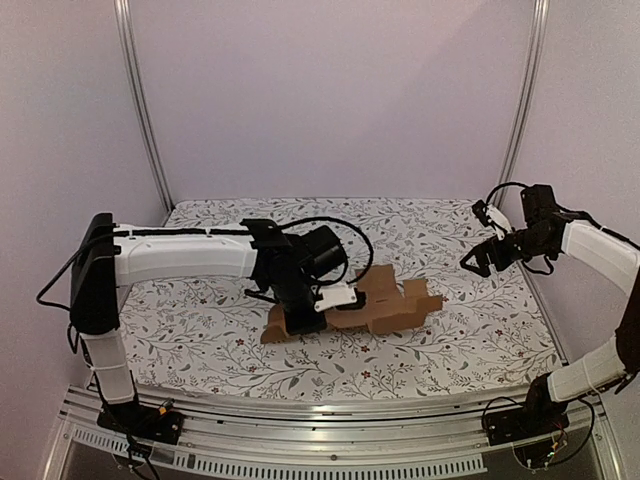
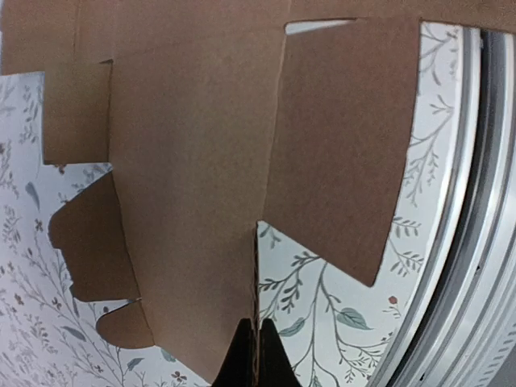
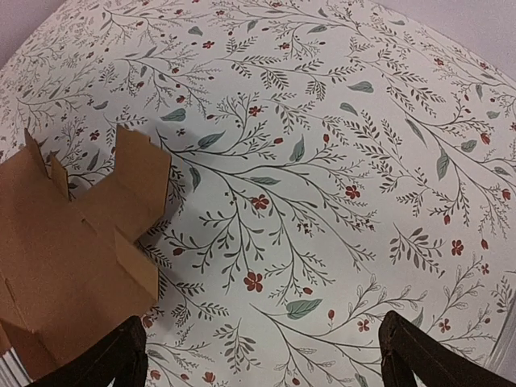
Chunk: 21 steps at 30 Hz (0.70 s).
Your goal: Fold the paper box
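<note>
Jaws on my left gripper [image 1: 305,315] are pinched together on the paper box [image 1: 395,303]. From the left wrist camera I see both dark fingertips [image 2: 242,363] at 6 o'clock of the frame, with a raised cardboard edge sandwiched between them. That brown sheet fills most of the wrist view, its panels and rounded flaps spreading up toward 12 o'clock over the floral table [image 1: 200,330], and the metal rail [image 2: 476,201] curves down the 3 o'clock side. From the top camera the box lies near the middle of the table, unfolded and mostly flat. Its notched flaps reach toward 3 o'clock and its 9 o'clock end sits under my left gripper, where one part looks lifted off the table; how far, I cannot tell. Moving across to 3 o'clock, my right gripper [image 1: 482,258] hangs above the table, well apart from the box, jaws spread wide. Its wrist camera shows one finger [image 3: 113,363] at 7 o'clock and the other at 5 o'clock, with floral table surface between them and the box's stepped flaps lying at 8 o'clock of that frame
</note>
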{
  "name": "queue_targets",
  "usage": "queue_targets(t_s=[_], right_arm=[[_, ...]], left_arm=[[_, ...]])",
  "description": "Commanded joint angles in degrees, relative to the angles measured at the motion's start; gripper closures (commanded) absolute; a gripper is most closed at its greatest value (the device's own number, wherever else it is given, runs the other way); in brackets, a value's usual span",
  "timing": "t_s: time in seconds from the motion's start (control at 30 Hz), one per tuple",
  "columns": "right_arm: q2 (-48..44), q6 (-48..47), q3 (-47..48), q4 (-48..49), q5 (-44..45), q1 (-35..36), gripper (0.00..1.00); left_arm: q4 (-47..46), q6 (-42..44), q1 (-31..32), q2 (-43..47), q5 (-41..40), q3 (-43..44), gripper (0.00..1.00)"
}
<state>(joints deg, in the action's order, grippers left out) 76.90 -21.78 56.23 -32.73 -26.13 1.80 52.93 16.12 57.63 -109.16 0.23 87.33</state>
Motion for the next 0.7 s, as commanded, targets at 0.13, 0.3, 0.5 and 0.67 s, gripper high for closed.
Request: queue_targets(t_s=[0.13,0.3,0.5,0.67], right_arm=[[2.7,2.1,2.8,-2.6,-4.0,-0.2,0.01],[3.2,0.5,2.8,-4.2,-6.1,-0.2,0.01],[3.8,-4.6,2.7,-7.4,-9.4,2.2,0.01],[9.2,-7.3,4.9,-9.5,-3.2,9.7,0.03]], left_arm=[[-9.0,16.4,5.8,2.7,-22.2,-8.2,0.79],[-12.2,10.8,2.6,8.1,-20.1,-9.6,0.68],[-9.4,-21.5,2.0,11.2,-22.5,-8.0,0.47],[-10.9,-58.4,1.9,15.6,-13.5,-17.5,0.46]])
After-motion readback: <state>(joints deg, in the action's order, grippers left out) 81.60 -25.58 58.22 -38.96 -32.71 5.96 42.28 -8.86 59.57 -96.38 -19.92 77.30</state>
